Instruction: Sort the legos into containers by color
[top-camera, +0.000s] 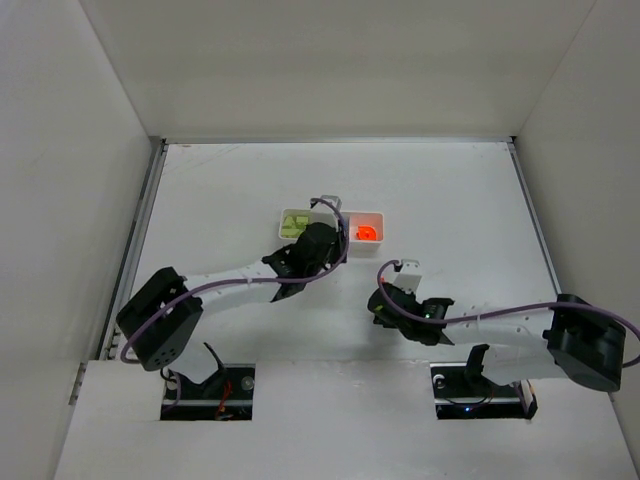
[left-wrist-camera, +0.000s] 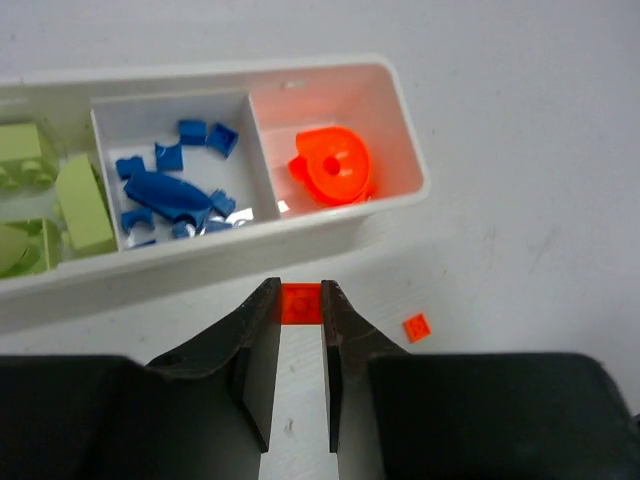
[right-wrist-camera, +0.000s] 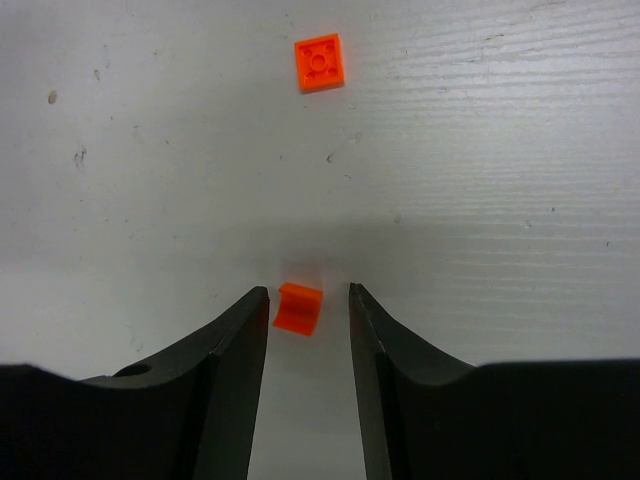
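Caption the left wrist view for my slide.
Left end effector grips an orange lego beside the white tray, near its orange compartment.

White tray (left-wrist-camera: 200, 265): green bricks (left-wrist-camera: 85, 205) left, blue bits (left-wrist-camera: 170, 190) middle, orange ring (left-wrist-camera: 332, 165) right. Small orange brick (left-wrist-camera: 300, 303) pinched in my left claw (left-wrist-camera: 300, 300); orange plate (left-wrist-camera: 417, 327) flat on bench (left-wrist-camera: 520, 150).

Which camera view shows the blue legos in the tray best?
The left wrist view: the blue legos lie plainly in the middle compartment of the tray. In the top external view the left arm covers that compartment. The right wrist view shows no tray.
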